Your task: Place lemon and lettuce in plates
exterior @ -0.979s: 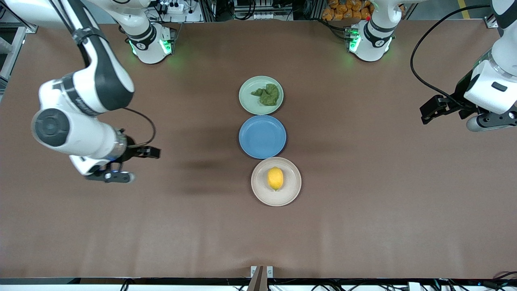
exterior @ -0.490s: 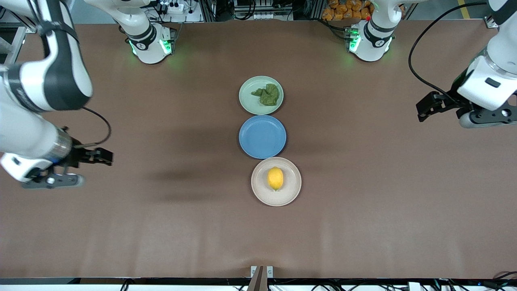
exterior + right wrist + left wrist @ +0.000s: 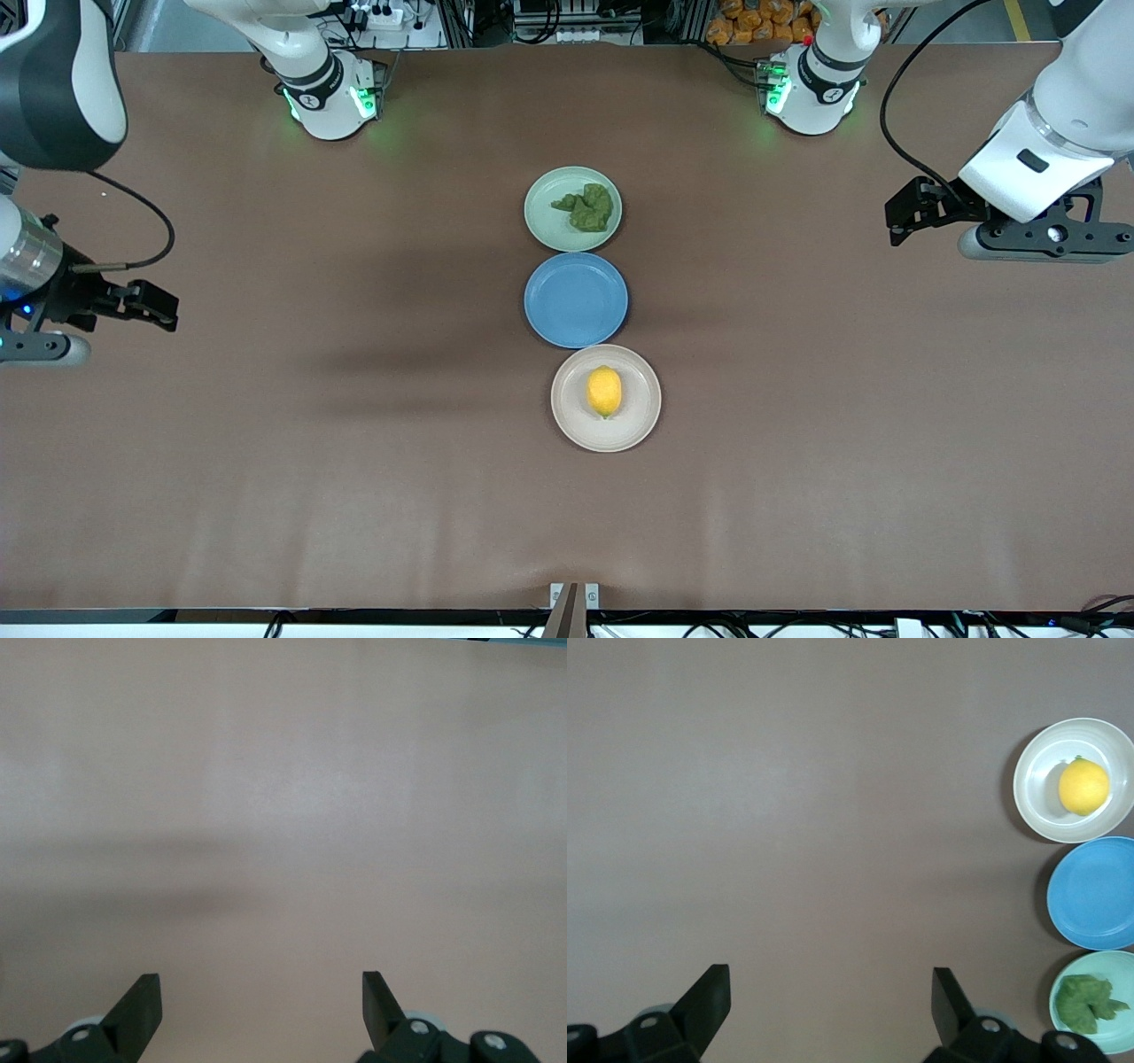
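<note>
The yellow lemon (image 3: pixel 604 391) lies in the beige-pink plate (image 3: pixel 640 416), the plate nearest the front camera. The dark green lettuce (image 3: pixel 587 208) lies in the mint green plate (image 3: pixel 544 220), the plate nearest the robots' bases. My left gripper (image 3: pixel 1045 239) is open and empty, high over bare table at the left arm's end. My right gripper (image 3: pixel 35 347) is open and empty over bare table at the right arm's end. The left wrist view shows the left gripper (image 3: pixel 831 992), the lemon (image 3: pixel 1083 786) and the lettuce (image 3: pixel 1088 1001). The right wrist view shows only the right gripper (image 3: pixel 261 997) over table.
An empty blue plate (image 3: pixel 576 299) sits between the mint and beige plates, and all three form a row down the table's middle. The blue plate also shows in the left wrist view (image 3: pixel 1094 893). The brown table (image 3: pixel 354 496) carries nothing else.
The right arm has drawn away from the plates toward its own end of the table; the left arm has moved only a little. The lemon, lettuce and plates have not moved.
</note>
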Motion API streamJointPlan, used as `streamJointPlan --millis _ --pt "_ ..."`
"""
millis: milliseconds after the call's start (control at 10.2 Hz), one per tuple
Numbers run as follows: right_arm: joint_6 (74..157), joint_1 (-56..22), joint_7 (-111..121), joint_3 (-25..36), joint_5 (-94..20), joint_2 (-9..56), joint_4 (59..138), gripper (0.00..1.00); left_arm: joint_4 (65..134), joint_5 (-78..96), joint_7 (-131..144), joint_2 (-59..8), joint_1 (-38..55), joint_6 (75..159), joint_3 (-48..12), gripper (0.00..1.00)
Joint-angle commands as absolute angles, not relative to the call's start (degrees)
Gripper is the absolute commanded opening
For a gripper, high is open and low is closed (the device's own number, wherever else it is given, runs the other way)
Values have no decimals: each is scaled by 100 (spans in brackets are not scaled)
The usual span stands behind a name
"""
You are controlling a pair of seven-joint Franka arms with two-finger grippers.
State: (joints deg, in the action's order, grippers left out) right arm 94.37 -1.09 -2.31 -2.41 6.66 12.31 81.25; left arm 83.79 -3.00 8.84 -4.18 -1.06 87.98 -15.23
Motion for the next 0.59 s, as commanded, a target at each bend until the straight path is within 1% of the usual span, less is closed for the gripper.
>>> streamJointPlan --millis 0,98,196,294,490 --pt "9168 -308 -193 43 555 1011 8200 100 8323 -149 738 -360 -167 8675 -1503 100" --pt "9132 -299 -185 192 206 932 8191 100 8315 -149 738 -360 -176 8666 -1486 100" --pt "9123 -334 -185 480 -224 888 8191 100 8262 -167 738 -360 -176 8562 -1459 100" --pt "9132 -386 -185 553 -298 870 8191 100 8140 -141 738 -369 -184 8456 -1442 100" --pt "9106 -422 -202 536 -281 783 8183 100 8104 -158 738 -378 -185 8376 -1433 100"
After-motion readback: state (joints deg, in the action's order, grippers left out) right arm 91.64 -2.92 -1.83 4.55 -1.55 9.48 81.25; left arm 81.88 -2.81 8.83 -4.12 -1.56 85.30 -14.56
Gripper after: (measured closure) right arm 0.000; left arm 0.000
